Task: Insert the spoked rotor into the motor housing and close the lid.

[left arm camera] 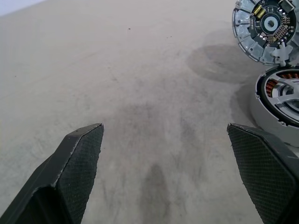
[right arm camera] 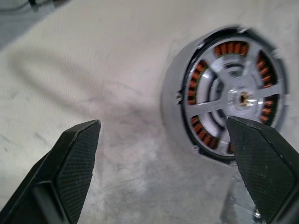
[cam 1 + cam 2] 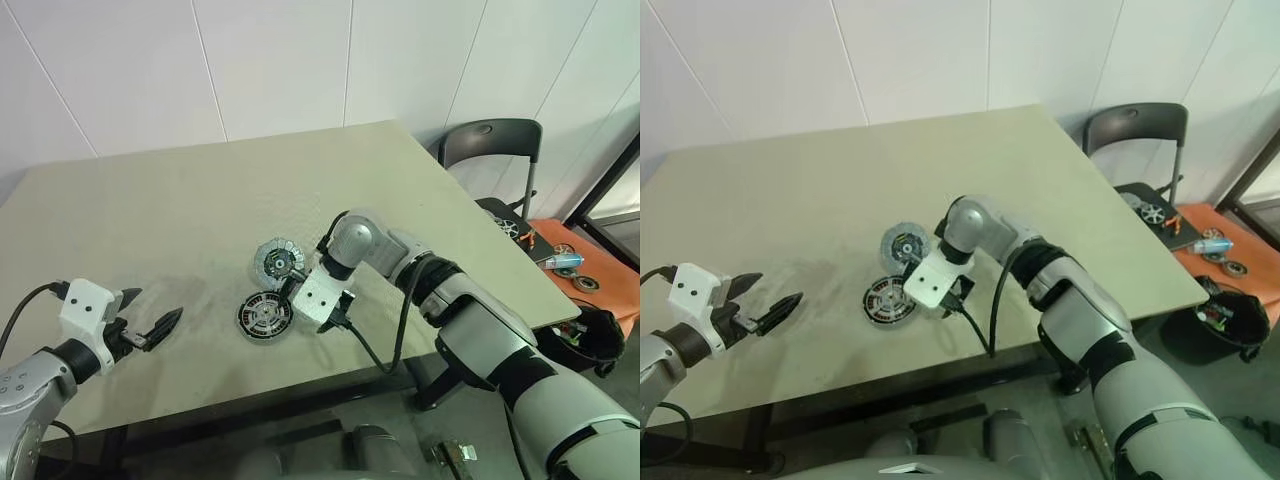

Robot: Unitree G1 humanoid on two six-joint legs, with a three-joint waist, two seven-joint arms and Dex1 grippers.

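The motor housing (image 3: 265,317) lies flat on the table near its front edge, copper windings showing. The spoked rotor (image 2: 243,98) sits inside it, silvery spokes and hub facing up within a black ring. Just behind it lies the lid (image 3: 278,262), segmented face and dark centre up. My right gripper (image 3: 338,318) hangs beside the housing on its right, pointing down, open and holding nothing; the housing (image 2: 174,109) lies off to one side of its fingers. My left gripper (image 3: 152,310) stays open above bare table well to the left of the housing (image 1: 280,98) and the lid (image 1: 266,28).
The table's front edge (image 3: 300,385) runs close to the housing. A black chair (image 3: 490,140) stands past the table's right corner. An orange surface (image 3: 590,255) with small parts and a black bin (image 3: 590,335) sit lower on the right.
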